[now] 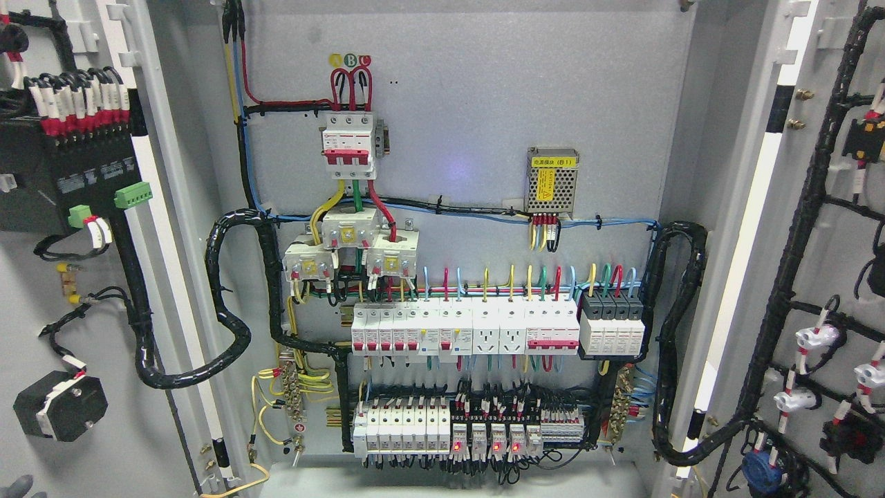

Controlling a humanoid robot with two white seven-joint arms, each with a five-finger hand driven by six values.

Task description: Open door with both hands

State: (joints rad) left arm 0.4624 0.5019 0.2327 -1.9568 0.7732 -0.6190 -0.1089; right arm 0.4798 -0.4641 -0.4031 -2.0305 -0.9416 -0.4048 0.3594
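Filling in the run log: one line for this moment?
doors: left door and right door both swung open | cabinet interior exposed | hands: not clearly visible

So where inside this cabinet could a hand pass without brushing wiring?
Bare backplate upper right, above the power supply. The floor ledge is bare. Crowded: lower breaker row, both doors' looms.

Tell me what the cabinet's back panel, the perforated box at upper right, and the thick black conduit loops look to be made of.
Back panel: likely sheet metal, painted matte light grey; flat, uniform, faintly textured.
Perforated box: bare metal, seemingly; silvery sheen, a regular grid of holes, yellow label.
Black conduit: probably flexible plastic wrap; ridged spiral surface, glossy highlights, bends freely.
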